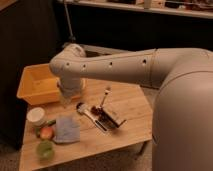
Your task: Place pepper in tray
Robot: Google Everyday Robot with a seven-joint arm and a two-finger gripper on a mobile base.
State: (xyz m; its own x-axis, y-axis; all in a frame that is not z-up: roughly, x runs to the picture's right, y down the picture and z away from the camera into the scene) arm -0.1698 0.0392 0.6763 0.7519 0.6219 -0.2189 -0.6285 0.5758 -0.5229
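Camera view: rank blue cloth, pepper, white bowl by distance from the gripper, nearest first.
The gripper sits high over the table's left part.
1. Blue cloth, just image-below it.
2. Pepper, between cloth and bowl.
3. White bowl, near the table's image-left edge.

Orange-yellow tray [31, 99], dark green pepper [51, 122], white bowl [36, 116]

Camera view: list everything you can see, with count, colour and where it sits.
table: 1, light wood, centre
tray: 1, orange-yellow, table's far left corner
bowl: 1, white, in front of the tray
pepper: 1, dark green, between bowl and cloth
fruit: 1, red-orange, left of the cloth
round thing: 1, light green, near left corner
cloth: 1, grey-blue, left of table's middle
arm: 1, white, reaching in from the right
gripper: 1, dark, open, high over table's left part, empty
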